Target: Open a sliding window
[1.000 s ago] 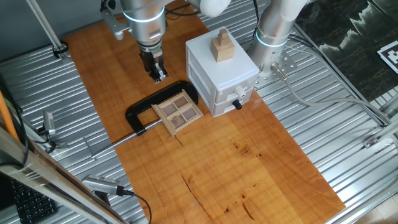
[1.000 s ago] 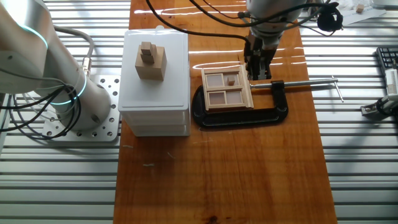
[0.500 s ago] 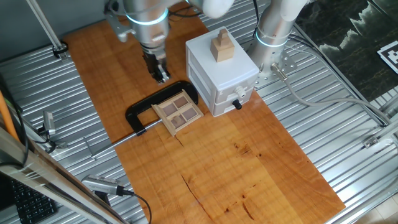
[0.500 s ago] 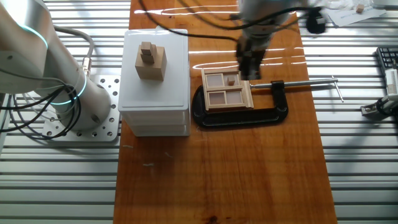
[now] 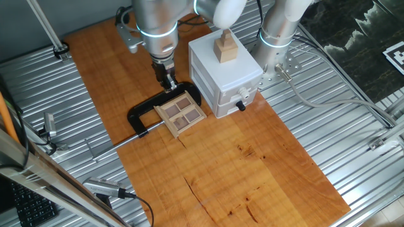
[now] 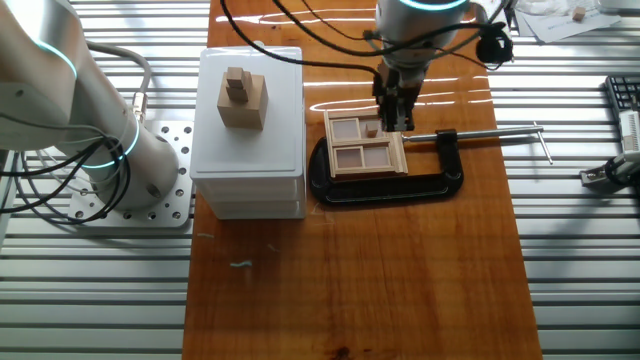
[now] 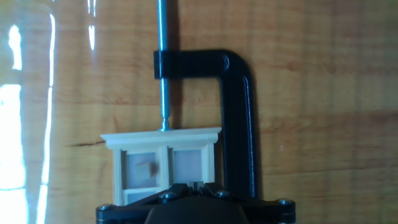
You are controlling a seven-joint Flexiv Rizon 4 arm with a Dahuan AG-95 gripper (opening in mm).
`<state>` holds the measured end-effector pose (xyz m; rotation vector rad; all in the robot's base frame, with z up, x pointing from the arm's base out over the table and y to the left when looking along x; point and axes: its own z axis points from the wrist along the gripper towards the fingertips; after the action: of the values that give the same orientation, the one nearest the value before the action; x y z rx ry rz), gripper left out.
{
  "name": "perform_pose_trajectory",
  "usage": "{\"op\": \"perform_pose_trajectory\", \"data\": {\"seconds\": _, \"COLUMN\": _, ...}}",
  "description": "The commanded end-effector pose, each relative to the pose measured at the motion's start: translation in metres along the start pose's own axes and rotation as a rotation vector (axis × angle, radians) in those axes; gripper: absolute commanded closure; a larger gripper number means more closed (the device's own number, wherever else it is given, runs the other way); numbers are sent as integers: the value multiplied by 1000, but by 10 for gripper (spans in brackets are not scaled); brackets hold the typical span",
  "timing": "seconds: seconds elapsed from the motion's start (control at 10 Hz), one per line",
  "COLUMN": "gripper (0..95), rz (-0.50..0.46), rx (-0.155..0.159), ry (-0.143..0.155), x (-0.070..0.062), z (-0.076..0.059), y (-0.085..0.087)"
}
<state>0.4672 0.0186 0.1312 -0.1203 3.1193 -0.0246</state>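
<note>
Glossy orange-brown wooden counter [image 5: 252,170] carries a black C-clamp [image 6: 420,182] pinning the small light-wood four-pane sliding window [image 6: 364,145] steady beneath the claw [image 6: 394,118], whose fingers look nearly closed, holding nothing.

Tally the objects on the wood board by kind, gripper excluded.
Sliding window: 1
Black C-clamp holding it: 1
White drawer box: 1
Wooden block on top of the box: 1
Total: 4
</note>
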Motion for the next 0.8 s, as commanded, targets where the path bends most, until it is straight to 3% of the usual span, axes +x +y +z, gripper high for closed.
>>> {"op": "perform_pose_trajectory", "data": {"seconds": 0.1, "gripper": 950, "rz": 2, "rx": 1, "ry": 9, "x": 3, "z": 9, "y": -1}}
{"op": "perform_pose_trajectory", "data": {"seconds": 0.4, "gripper": 950, "rz": 4, "rx": 6, "ry": -4, "x": 5, "z": 37, "y": 3}}
{"op": "perform_pose_trajectory", "data": {"seconds": 0.8, "gripper": 950, "rz": 7, "rx": 7, "ry": -15, "x": -2, "z": 63, "y": 8}}
